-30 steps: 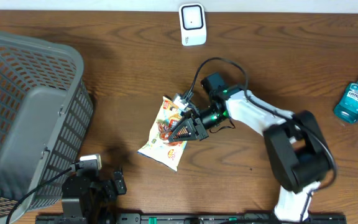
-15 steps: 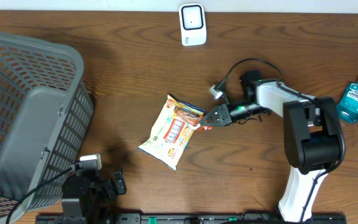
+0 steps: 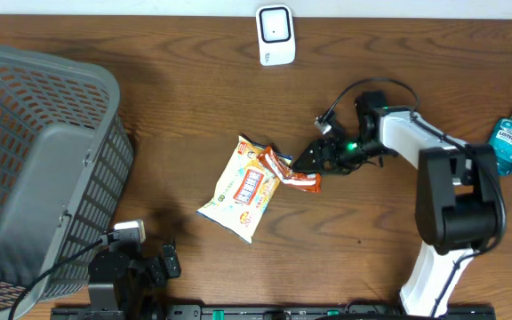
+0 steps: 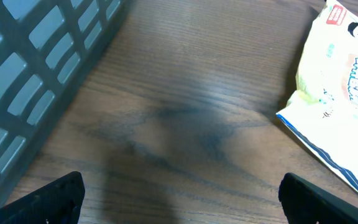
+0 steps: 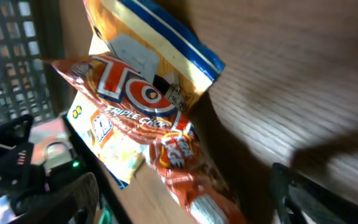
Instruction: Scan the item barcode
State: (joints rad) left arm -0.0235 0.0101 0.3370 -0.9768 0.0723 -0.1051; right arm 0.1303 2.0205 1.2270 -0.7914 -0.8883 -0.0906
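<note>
The wrapper (image 3: 290, 172) is seen lying across the bag's (image 3: 241, 191) corner, well apart from the scanner (image 3: 275, 34). The right gripper (image 3: 309, 162) and left gripper (image 4: 182, 199) are spread open, empty. On grasping, the bag may be pinched too, and the barcode hidden.

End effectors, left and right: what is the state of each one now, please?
Left end effector: open, holding nothing.
Right end effector: open; the orange snack packet lies loose in front of it, not gripped.
</note>
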